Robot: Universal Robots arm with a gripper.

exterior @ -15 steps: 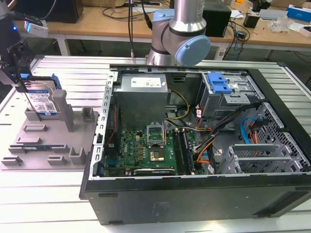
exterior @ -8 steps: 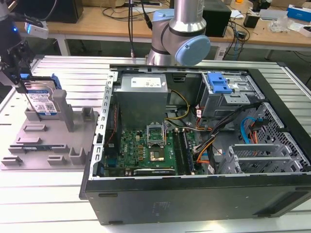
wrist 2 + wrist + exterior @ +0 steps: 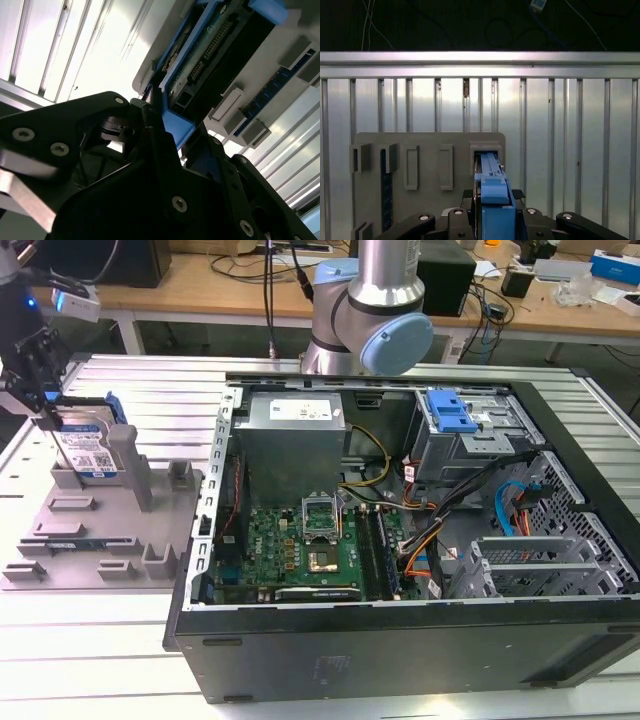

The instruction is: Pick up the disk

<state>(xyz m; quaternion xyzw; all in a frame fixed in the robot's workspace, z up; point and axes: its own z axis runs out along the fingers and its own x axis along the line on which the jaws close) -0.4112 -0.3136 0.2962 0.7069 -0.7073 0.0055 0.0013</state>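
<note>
Far at the exterior view's left, the gripper (image 3: pixel 45 412) (its upper body cut off by the frame edge) is clamped on the top edge of the disk (image 3: pixel 88 448). The disk stands upright at the back of a grey fixture (image 3: pixel 110 540). Its lower edge is hidden behind the fixture's posts, so whether it sits in its slot or is lifted clear cannot be told. In the first wrist view the fingers (image 3: pixel 519 194) flank the disk's blue rail (image 3: pixel 494 192), seen edge-on with the label hidden. To the right lies the open case (image 3: pixel 400 640), with the arm (image 3: pixel 380 300) behind it, cropped above.
</note>
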